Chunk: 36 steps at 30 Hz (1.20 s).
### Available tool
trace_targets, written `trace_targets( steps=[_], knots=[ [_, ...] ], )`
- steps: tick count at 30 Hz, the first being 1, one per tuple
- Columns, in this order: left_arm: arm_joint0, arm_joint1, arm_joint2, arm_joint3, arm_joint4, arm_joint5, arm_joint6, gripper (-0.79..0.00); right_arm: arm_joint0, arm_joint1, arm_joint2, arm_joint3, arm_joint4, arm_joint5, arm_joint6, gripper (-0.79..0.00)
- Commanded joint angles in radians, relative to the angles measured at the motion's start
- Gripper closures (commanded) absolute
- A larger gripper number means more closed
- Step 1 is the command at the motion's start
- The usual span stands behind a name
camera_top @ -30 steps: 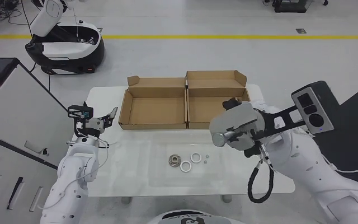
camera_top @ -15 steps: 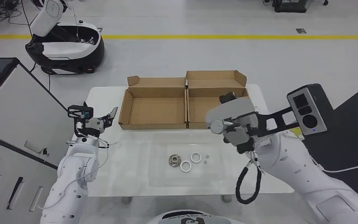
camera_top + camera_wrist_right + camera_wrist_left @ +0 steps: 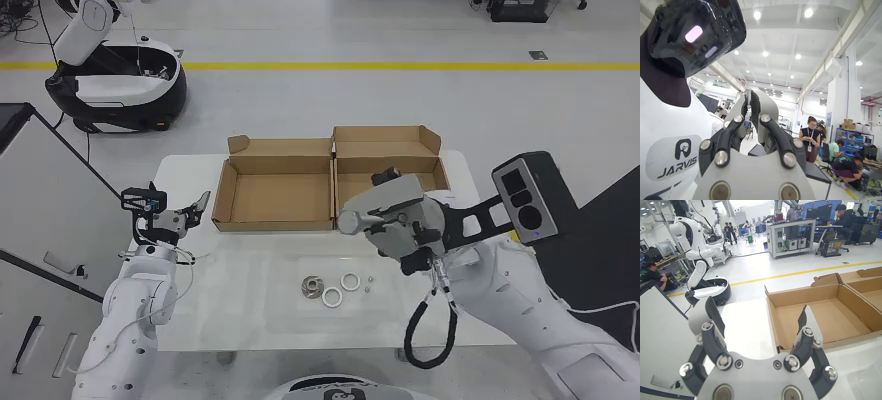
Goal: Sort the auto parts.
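Clamping a silver threaded bolt (image 3: 747, 100) between its ribbed black pads, my right gripper (image 3: 748, 96) has its jaws drawn narrow. The threads show in the slim gap, and the bolt's upper end sits about level with the fingertips. This gripper is turned upward, towards the ceiling lights. Its arm hangs over the white table (image 3: 250, 300), above the near edge of the right-hand brown cardboard box (image 3: 360, 192).

Lower than that gripper and closer to my body, the loose parts lie on the tabletop in a small cluster. There is a grey metal flanged hub (image 3: 309, 288), a flat white ring (image 3: 351, 282) and a second white ring (image 3: 332, 297) between those two and just beside the hub. A tiny pale piece (image 3: 367, 288) lies next to the first ring, too small for me to tell what it is.

My left gripper (image 3: 757, 305) is spread wide, its two black-padded fingers far apart, and it hovers by the table's edge, well apart from the cluster. Ahead of it and a little to its right stands the left-hand brown cardboard box (image 3: 806, 294), a shallow open tray with its flaps folded outward. Beyond that box, farther from this gripper, the right-hand box stands side by side with it, the two walls touching.
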State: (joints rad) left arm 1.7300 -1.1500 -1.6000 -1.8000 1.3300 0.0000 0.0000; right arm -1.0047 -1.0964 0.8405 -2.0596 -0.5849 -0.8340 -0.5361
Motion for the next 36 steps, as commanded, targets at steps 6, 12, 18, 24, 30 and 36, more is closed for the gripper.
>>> trace_targets(
  steps=[6, 12, 18, 24, 30, 36],
  knots=[
    [0.0, 0.0, 0.0, 0.0, 0.0, 0.0, 0.0, -0.785, -0.026, -0.029, -0.001, -0.002, -0.041, -0.013, -0.089, 0.0],
    [0.0, 0.0, 0.0, 0.0, 0.0, 0.0, 0.0, -0.785, -0.033, -0.04, -0.002, 0.0, -0.047, -0.023, -0.107, 0.0],
    [0.0, 0.0, 0.0, 0.0, 0.0, 0.0, 0.0, -0.785, -0.033, -0.04, -0.002, 0.0, -0.047, -0.023, -0.107, 0.0],
    [0.0, 0.0, 0.0, 0.0, 0.0, 0.0, 0.0, -0.785, -0.033, -0.04, -0.002, 0.0, -0.047, -0.023, -0.107, 0.0],
    [0.0, 0.0, 0.0, 0.0, 0.0, 0.0, 0.0, -0.785, -0.033, -0.04, -0.002, 0.0, -0.047, -0.023, -0.107, 0.0],
    [0.0, 0.0, 0.0, 0.0, 0.0, 0.0, 0.0, -0.785, -0.036, -0.04, -0.002, 0.001, -0.046, -0.017, -0.103, 0.0]
  ],
)
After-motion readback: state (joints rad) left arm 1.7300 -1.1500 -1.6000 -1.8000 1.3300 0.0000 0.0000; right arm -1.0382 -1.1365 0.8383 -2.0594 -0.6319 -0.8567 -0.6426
